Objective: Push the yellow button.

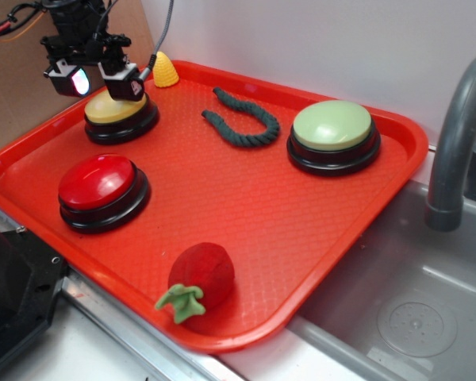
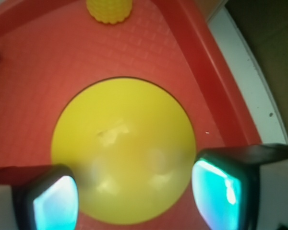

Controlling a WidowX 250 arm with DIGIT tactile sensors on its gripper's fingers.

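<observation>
The yellow button (image 1: 115, 111) has a pale yellow dome on a black round base and stands at the back left of the red tray (image 1: 246, 206). My gripper (image 1: 101, 86) is right over it, open, with one fingertip on each side of the dome and nothing held. In the wrist view the yellow button (image 2: 122, 134) fills the middle, and the gripper (image 2: 137, 194) straddles its near part. Both fingers (image 2: 55, 201) show glowing cyan pads. I cannot tell whether the fingers touch the dome.
A red button (image 1: 99, 181) sits front left and a pale green button (image 1: 333, 127) back right. A yellow corn-shaped cone (image 1: 165, 70), (image 2: 109, 10), a dark green rope (image 1: 242, 119) and a red strawberry toy (image 1: 202, 274) also lie on the tray. A sink (image 1: 428, 317) and faucet (image 1: 460, 135) stand to the right.
</observation>
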